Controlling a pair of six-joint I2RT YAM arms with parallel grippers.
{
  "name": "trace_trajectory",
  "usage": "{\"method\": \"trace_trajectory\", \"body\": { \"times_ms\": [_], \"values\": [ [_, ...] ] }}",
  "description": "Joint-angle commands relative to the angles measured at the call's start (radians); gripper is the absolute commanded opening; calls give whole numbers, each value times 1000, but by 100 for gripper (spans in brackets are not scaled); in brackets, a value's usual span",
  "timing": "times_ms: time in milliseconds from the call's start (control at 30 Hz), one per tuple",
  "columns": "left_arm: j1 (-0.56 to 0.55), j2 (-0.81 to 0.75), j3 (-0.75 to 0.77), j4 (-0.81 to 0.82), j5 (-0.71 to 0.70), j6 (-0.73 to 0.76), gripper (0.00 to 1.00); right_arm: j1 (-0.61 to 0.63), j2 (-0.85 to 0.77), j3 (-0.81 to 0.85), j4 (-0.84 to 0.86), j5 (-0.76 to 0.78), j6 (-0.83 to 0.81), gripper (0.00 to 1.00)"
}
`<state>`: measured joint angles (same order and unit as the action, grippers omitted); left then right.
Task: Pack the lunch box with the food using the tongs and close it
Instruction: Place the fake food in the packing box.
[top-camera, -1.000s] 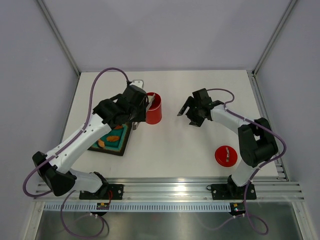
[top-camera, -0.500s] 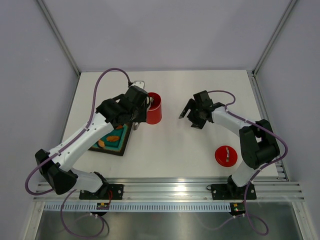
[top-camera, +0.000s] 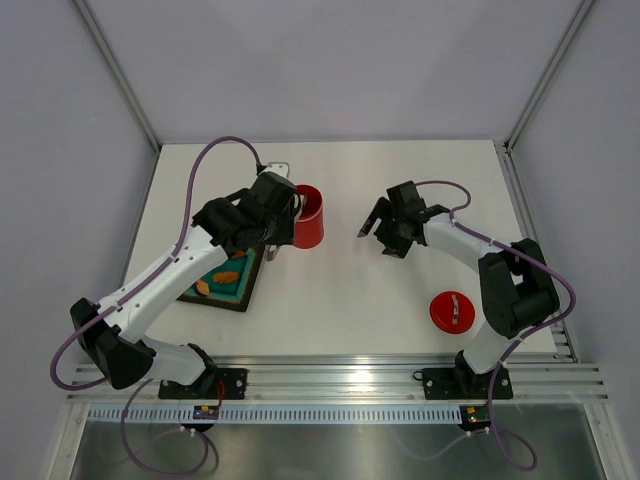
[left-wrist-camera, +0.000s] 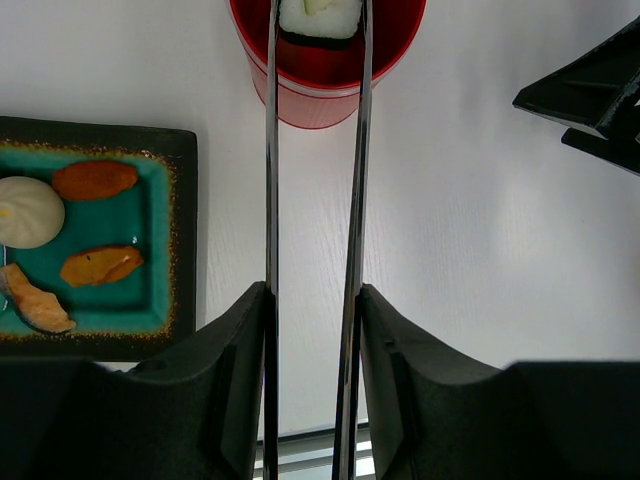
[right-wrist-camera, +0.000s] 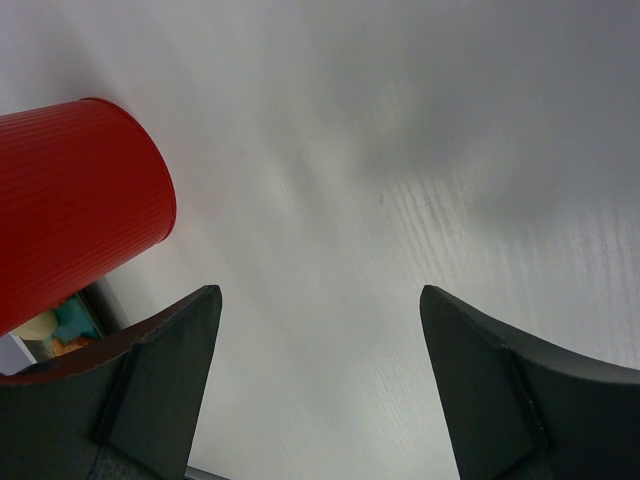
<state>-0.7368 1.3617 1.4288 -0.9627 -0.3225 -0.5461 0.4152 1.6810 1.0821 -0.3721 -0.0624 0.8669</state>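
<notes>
On the white table (top-camera: 350, 290), about 10 o'clock from centre, I see the glossy red cylindrical canister (top-camera: 310, 225): upright, open-topped, wall finely ribbed. Its flat round red lid (top-camera: 452, 311) with a small silver handle lies well apart at 4 o'clock. Left gripper (left-wrist-camera: 312, 300) is clamped on the slim silvery metal tongs (left-wrist-camera: 270, 150), fingers pressing both strips. Between the strips, at the canister mouth, is a cream-white roll piece (left-wrist-camera: 320, 15) with a green core and dark wrap. Black square tray with teal mat (left-wrist-camera: 185, 200) sits at the canister's 8 o'clock. On it are a cream-white round bun (left-wrist-camera: 28, 211), two orange pieces (left-wrist-camera: 95, 180) and a pale orange strip (left-wrist-camera: 35, 305). Right gripper (right-wrist-camera: 320, 300) hangs at the canister's 3 o'clock, jaws wide apart, nothing between them.

Hard to read: the left wrist view cuts off the tong tips, the roll's top and the canister's far rim. I can't tell whether the roll is inside or above the mouth. From above, the left wrist covers the tongs and the canister's 9 o'clock side. The left arm hides part of the tray.
</notes>
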Motion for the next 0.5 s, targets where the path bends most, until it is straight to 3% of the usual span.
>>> {"method": "trace_trajectory", "body": {
  "times_ms": [0, 467],
  "values": [
    [2, -13, -5, 65, -15, 14, 41, 0, -11, 10, 7, 18, -16, 89],
    [2, -4, -8, 79, 2, 18, 42, 0, -7, 21, 1, 21, -25, 89]
  ]
}}
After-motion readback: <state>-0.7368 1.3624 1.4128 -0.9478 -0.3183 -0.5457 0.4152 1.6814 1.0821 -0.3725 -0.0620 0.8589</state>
